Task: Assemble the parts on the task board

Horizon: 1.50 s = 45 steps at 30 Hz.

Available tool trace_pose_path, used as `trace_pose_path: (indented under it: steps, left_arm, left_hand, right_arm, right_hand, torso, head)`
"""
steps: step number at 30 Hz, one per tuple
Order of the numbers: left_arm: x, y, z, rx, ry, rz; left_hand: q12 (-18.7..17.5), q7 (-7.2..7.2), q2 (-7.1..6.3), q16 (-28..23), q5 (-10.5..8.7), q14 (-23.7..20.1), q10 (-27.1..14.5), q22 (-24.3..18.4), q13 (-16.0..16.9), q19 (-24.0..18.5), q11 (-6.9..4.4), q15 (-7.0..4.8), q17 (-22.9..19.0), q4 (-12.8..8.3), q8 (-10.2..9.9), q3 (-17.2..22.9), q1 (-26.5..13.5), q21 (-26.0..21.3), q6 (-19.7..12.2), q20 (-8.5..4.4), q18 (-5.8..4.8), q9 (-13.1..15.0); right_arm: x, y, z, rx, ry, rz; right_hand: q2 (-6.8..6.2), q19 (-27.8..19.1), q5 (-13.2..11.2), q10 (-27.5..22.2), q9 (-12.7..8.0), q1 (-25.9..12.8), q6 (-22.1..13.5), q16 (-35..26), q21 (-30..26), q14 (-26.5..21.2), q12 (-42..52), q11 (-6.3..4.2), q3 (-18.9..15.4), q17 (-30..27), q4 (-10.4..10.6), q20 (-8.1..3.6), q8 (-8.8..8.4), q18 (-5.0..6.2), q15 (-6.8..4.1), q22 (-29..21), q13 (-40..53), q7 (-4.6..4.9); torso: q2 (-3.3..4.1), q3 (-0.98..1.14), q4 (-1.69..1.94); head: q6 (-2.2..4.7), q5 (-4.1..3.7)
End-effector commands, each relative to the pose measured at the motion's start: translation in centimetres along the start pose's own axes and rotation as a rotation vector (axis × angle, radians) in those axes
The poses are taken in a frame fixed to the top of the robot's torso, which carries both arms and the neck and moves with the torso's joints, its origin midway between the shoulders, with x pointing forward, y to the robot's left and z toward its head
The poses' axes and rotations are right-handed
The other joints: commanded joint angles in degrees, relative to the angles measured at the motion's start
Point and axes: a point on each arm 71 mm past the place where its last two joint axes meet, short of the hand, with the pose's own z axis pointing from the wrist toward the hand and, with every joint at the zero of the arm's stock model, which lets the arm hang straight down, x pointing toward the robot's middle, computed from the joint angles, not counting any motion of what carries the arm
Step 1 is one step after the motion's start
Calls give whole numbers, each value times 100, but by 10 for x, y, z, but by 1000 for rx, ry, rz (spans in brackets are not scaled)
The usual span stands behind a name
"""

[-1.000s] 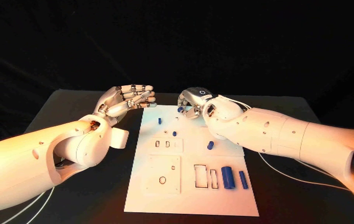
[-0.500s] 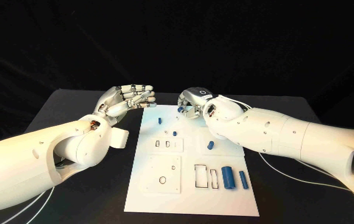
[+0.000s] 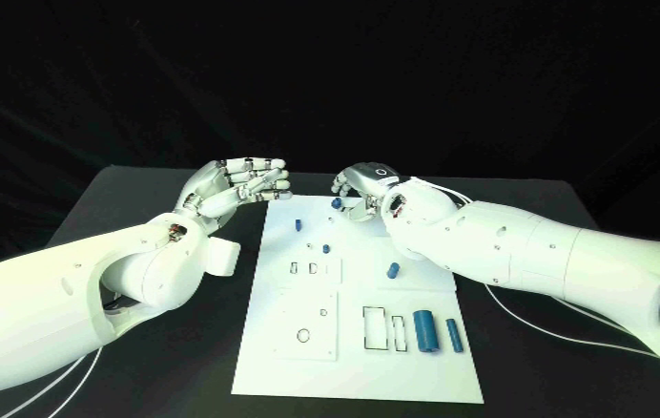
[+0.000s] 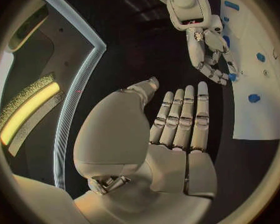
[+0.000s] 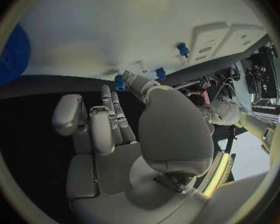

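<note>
At the far edge of the task board point(image 3: 360, 361), the right hand point(image 3: 366, 189) has let go of a small blue part point(image 3: 337, 204) at its fingertips, while the left hand point(image 3: 241, 184) hovers off the board, fingers loosely spread, holding nothing. The hand hides the part's shape and, apparently, its target slot.

Parts point(image 3: 426, 331) lie on task board point(image 3: 355, 380), seemingly loose.
</note>
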Motion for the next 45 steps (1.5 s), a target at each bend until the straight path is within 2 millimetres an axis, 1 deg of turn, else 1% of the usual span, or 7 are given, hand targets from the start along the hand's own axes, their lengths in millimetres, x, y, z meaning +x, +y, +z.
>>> trace_pose_path:
  steps: [1, 15, 24, 30, 34, 38, 45]
  left_arm:
    - [1, -2, 1, 6, 13, -12]
    - [0, -1, 1, 4, 10, -14]
    - [-1, -1, 1, 3, 10, -15]
    - [-5, -2, -1, 2, 4, -12]
    - [-7, -2, -1, 2, 0, -10]
    - [-8, -1, -1, 1, -3, -10]
    - [-10, -1, -1, -1, -7, -8]
  left_hand:
    - [-39, 113, 8, -21, -31, -41, -9, 10, -8, 37, 14, -1, 6, -33, 10, 10, 38, 29, -35, 11, 71, 7]
    - [-40, 114, 12, -22, -32, -47, -14, 10, -9, 35, 16, 1, 15, -39, 10, 13, 35, 32, -38, 11, 71, 7]
    - [-40, 112, 22, -21, -35, -50, -13, 10, -9, 35, 15, 1, 20, -45, 11, 20, 38, 35, -37, 11, 71, 8]
    - [-40, 112, 21, -21, -36, -50, -13, 10, -9, 35, 15, 1, 21, -45, 11, 20, 37, 35, -38, 11, 71, 8]
    - [-39, 111, 18, -21, -39, -51, -13, 10, -9, 34, 15, 1, 24, -46, 11, 18, 33, 36, -39, 11, 70, 9]
    - [-39, 111, 18, -21, -39, -51, -13, 10, -9, 34, 15, 1, 24, -46, 11, 18, 33, 36, -39, 11, 70, 9]
    - [-39, 110, 15, -20, -41, -53, -13, 10, -9, 33, 14, 1, 29, -49, 11, 16, 28, 37, -40, 11, 70, 9]
  right_arm:
    - [0, 0, -2, -9, 9, 4]
    - [-2, -1, -2, 1, -24, 14]
    - [-15, -18, -23, 36, -31, 71]
    - [-30, -54, -55, 144, 83, 227]
    - [-35, -79, -73, 204, 148, 292]
    - [-36, -96, -82, 238, 187, 330]
    - [-37, -112, -85, 274, 181, 287]
  right_hand:
    - [9, 6, -21, -8, 11, 57, 41, -6, -7, 195, 38, -9, -37, 5, 1, -3, -8, 46, 16, 23, -9, 0]
    - [103, 114, 48, 128, 34, 125, 182, 59, 77, 228, 122, -8, -22, 88, 27, -8, 34, 16, 15, 166, -12, 11]
    - [92, 187, 144, 414, 51, 116, 311, 122, 137, 251, 266, -36, 72, 157, 63, -22, 64, -4, -4, 273, 14, 19]
    - [-167, 314, 276, 1386, 71, -26, 358, 239, 275, 294, 1018, -314, -197, 309, 154, -216, 59, -47, -240, 514, 527, -187]
    - [-111, 450, 450, 1100, 118, 171, 154, 374, 408, 340, 2650, -348, -929, 498, 217, -259, 72, -93, -225, 771, 2138, -138]
    - [68, 648, 475, 1522, 228, 456, -191, 690, 647, 440, 6592, -219, -1762, 1057, 530, -150, 309, -165, -124, 1151, 6048, -12]
    - [207, 939, 583, 2359, 318, 782, -471, 963, 1043, 557, 7983, -113, -2308, 1682, 1016, -61, 621, -278, -40, 1686, 7485, 41]
  torso:
    - [0, 0, -3]
    - [2, -3, 15]
    - [-13, -3, -15]
    - [-48, 4, -91]
    - [-66, 11, -120]
    - [-67, 28, -140]
    - [-61, 28, -139]
  head:
    - [-3, 2]
    - [7, -8]
    - [30, -9]
    - [55, -4]
    - [85, -4]
    - [92, -6]
    - [87, -15]
